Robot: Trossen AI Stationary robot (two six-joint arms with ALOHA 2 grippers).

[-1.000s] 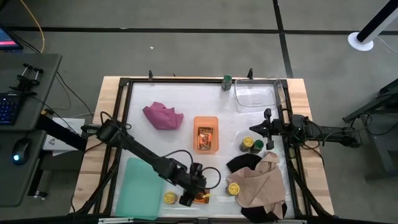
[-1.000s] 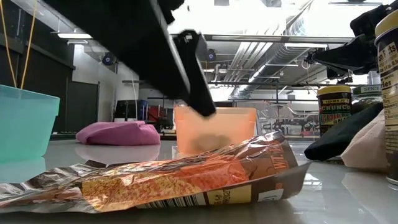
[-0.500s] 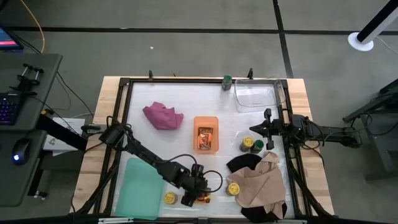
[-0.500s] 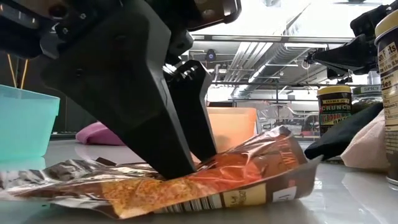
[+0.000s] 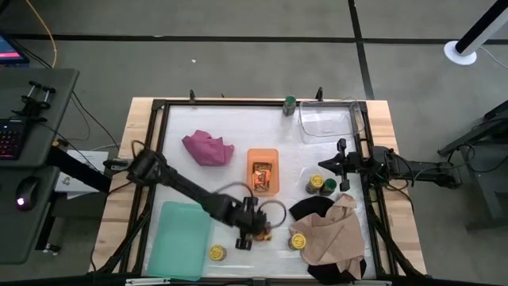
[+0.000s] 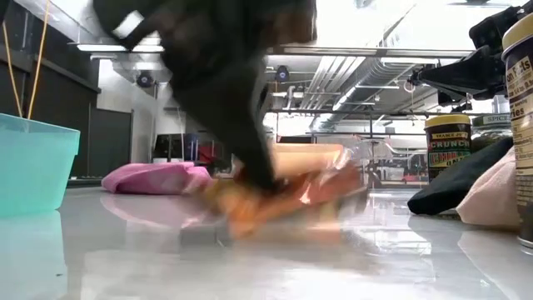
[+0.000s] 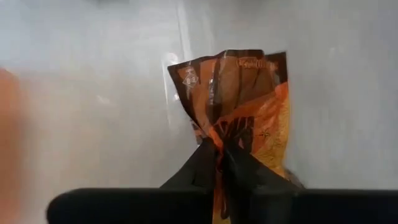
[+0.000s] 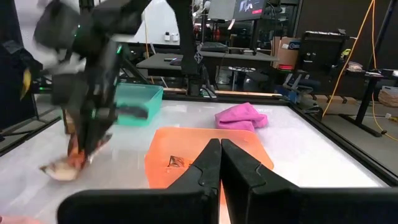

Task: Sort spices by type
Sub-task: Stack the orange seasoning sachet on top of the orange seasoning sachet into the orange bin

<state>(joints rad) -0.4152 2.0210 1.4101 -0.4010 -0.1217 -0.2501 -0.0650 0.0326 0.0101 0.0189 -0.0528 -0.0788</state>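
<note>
My left gripper (image 5: 254,233) is shut on an orange-and-black spice packet (image 7: 245,99) near the table's front middle. It also shows blurred in the low view (image 6: 283,196). An orange tray (image 5: 263,157) at the centre holds another packet (image 5: 262,173). Yellow-lidded jars stand at the front (image 5: 217,253) and beside the tan cloth (image 5: 298,241). A yellow-lidded jar and a green-lidded one (image 5: 321,184) stand right of the tray, and another green-lidded one (image 5: 290,105) stands at the far edge. My right gripper (image 8: 221,149) waits shut at the table's right side. My left gripper pinches the packet's crumpled foil (image 7: 225,134) between its two fingers, about midway along the packet. The fingers (image 8: 87,140) come from above, pointing down at a slant. The packet hangs below them, low over the table; I cannot tell whether its lower end touches.
A teal bin (image 5: 180,238) sits at the front left and a clear container (image 5: 327,119) at the far right. A magenta cloth (image 5: 208,148) lies left of the tray. Black (image 5: 311,208) and tan (image 5: 332,237) cloths lie at the front right.
My left gripper has come down over the packet lying on the table, shut on it, and moved toward the far edge and the orange tray. The packet has crumpled in the hold and come up off the place where it lay flat.
</note>
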